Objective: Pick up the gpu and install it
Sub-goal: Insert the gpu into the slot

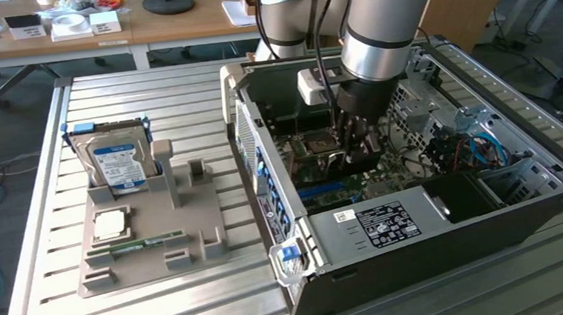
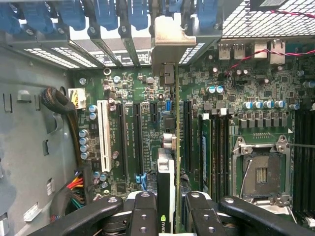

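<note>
— Well, where's our thin dark gpu card (image 2: 166,173)?
— Inside the open black computer case (image 1: 446,242), edge-on, pinched by the black gripper (image 2: 170,223); bare slots (image 2: 187,132) flank it. Outside we count one silver hard drive (image 1: 115,165), one green RAM stick (image 1: 144,243).

**Lighting: bright outside, shaded inside the case**

Exterior view: bright, diffuse light, with mild glare on the ribbed silver metal surface (image 1: 173,306). The open black computer case (image 1: 419,274) is shadowed within.

Wrist view: the green motherboard (image 2: 197,83) is dim. The perforated silver rear grille (image 2: 266,19) glares white. The black fingers (image 2: 142,216) are in shade.
</note>
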